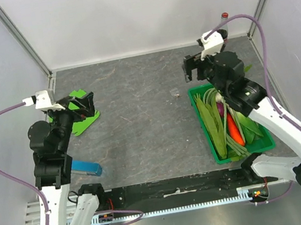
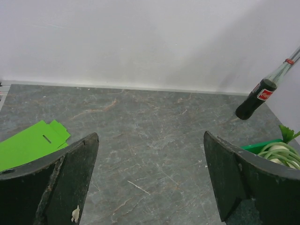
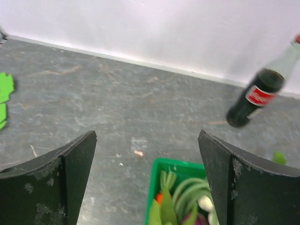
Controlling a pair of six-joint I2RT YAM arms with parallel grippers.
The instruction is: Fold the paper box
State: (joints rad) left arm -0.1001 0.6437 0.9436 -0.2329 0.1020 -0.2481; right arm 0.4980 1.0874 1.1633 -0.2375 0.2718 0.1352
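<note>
Both grippers are spread wide and hold nothing. Your left gripper (image 1: pixel 82 108) hangs over the box (image 1: pixel 89 121), which lies flat on the table (image 1: pixel 141 126) at the far left, well apart from the crate (image 1: pixel 264 144) on the right. Your right gripper (image 1: pixel 192 70) sits above the crate's far end, near the bottle (image 3: pixel 255 96).

The step in hand looks like the first reach for the card, with no fold made yet. The sheet is thin and flat, so don't try to pinch it from straight above. Tilt the left wrist, slide one finger (image 2: pixel 70 173) under a free flap edge and close gently. Bring the right arm across to pin the main panel beside a crease, so the card bends there rather than sliding away. Keep that arm clear of the crate as it crosses.

In the left wrist view the box lies to the left of the left finger, not between the fingers, so shift left before you drop. Its long axis seems to run near-left to far-right, with small flaps at the far-right end. The arm covers the middle from above, so check this first.
</note>
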